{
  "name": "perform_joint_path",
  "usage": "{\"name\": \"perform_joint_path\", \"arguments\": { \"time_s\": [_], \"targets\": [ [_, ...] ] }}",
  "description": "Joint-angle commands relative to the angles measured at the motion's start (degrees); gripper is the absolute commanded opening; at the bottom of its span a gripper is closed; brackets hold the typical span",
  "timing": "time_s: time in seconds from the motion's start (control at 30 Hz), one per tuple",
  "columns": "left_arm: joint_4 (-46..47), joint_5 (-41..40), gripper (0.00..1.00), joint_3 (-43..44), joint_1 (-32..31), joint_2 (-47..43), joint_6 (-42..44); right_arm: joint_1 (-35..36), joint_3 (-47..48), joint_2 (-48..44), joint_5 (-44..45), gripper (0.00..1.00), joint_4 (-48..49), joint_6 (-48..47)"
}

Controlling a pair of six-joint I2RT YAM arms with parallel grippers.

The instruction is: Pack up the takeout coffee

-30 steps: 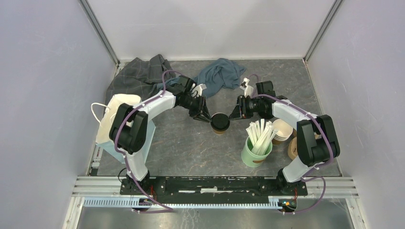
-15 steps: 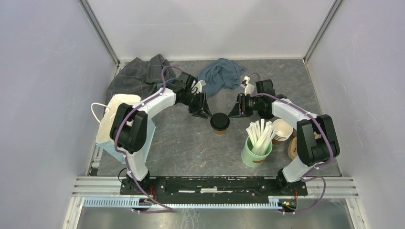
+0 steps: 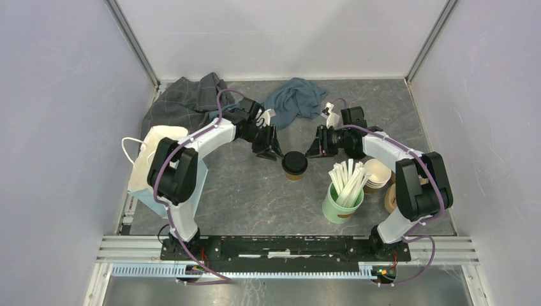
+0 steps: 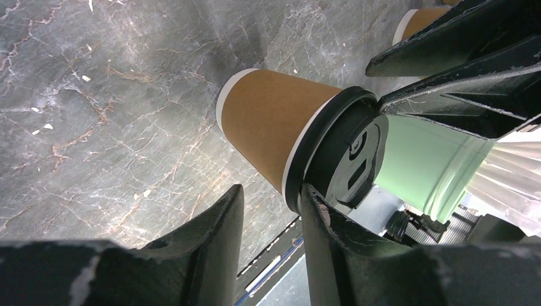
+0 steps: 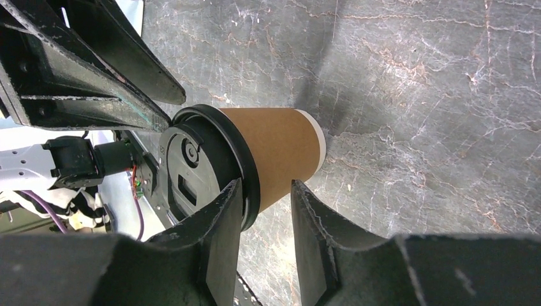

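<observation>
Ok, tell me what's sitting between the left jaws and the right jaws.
A lidded brown coffee cup, standing upright on the table and gripped by neither pair of jaws. The left wrist view shows it best, and the other views confirm it.

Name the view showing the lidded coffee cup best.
Left wrist: the lidded coffee cup shows wall, base and lid face large. Right wrist shows the cup with its rim partly hidden; top external shows the cup small, mostly lid top.
</observation>
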Motion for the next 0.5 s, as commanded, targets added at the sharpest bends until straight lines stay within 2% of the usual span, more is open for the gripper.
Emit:
{"name": "perform_joint_path", "arguments": {
  "time_s": [0.0, 0.27, 0.47],
  "targets": [
    [-1.37, 0.43, 0.47, 2.23, -0.26, -1.92, 2.75, 0.05, 2.15, -0.96, -0.50, 0.41, 0.52, 0.06],
    [-2.15, 0.53, 0.55, 2.50, -0.33, -3.99, 2.50, 0.05, 2.82, -2.58, -0.15, 0.44, -1.35, -0.90],
    [-2.21, 2.61, 0.46, 0.11, -0.50, -3.28, 3.09, -0.03, 0.74, -3.08, -0.50, 0.44, -1.68, -1.90]
  ]
}}
